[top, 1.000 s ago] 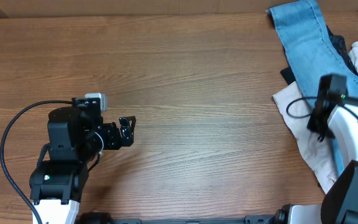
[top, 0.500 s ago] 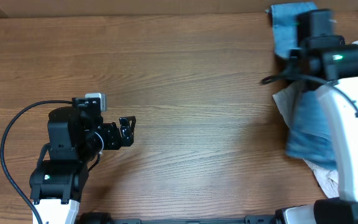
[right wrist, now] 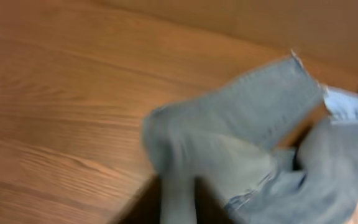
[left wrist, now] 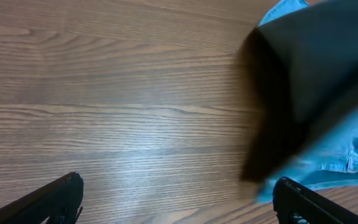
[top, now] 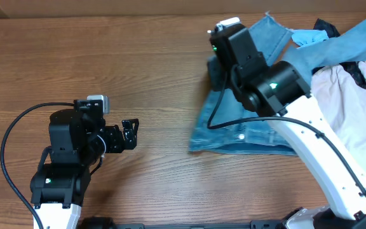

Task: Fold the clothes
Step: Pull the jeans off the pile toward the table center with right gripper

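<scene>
The light-blue jeans (top: 246,130) lie bunched at the right middle of the table, one leg trailing up to the far right corner. My right gripper (right wrist: 179,199) is over their left part, and a strip of denim (right wrist: 241,124) runs between its two dark fingers; this view is blurred by motion. From overhead its fingers are hidden under the wrist. My left gripper (top: 134,130) sits open at the left, well apart from the jeans. In the left wrist view the left gripper (left wrist: 179,199) has bare wood between its fingers, with the jeans' edge (left wrist: 353,162) at the right.
A large beige garment (top: 348,108) lies heaped at the right edge under the right arm. A black garment (top: 326,27) and a small bright-blue cloth (top: 307,38) show at the top right. The left arm's black cable (top: 8,146) loops at the left.
My right arm has swung from the right edge up and leftward, dragging the jeans with it onto the middle right of the table. The left arm has not moved.
</scene>
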Motion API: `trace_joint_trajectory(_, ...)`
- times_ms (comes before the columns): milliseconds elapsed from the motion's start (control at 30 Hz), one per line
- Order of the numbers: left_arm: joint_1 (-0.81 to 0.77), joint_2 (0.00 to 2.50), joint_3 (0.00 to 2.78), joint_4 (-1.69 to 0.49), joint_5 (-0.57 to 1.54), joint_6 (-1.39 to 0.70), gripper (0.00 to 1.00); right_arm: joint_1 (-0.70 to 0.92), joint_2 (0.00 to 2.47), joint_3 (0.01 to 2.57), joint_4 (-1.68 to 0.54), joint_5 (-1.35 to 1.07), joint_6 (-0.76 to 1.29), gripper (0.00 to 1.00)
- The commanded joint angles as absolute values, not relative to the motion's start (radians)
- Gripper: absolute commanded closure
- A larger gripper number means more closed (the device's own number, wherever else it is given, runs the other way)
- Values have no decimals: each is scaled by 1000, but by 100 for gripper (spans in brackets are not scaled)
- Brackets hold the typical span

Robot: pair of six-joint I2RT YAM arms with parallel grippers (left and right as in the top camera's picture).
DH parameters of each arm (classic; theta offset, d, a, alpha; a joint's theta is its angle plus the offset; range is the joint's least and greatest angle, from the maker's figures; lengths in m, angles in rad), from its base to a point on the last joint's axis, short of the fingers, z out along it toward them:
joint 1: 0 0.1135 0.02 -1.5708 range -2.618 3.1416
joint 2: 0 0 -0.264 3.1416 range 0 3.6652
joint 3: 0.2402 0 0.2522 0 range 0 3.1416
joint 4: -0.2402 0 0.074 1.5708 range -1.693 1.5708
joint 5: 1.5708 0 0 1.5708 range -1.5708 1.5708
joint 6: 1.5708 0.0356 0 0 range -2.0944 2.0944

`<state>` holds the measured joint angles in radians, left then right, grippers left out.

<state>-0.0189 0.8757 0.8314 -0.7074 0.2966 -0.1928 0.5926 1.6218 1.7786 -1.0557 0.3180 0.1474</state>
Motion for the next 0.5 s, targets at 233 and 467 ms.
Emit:
trace_joint_trajectory(233, -14, 879, 854, -699, 402, -207, 0, 568, 1637, 1801, -1077, 402, 167, 0)
trace_joint_trajectory(467, -39, 984, 852, -704, 499, -208, 0, 432, 1562, 1801, -1219, 433, 347, 0)
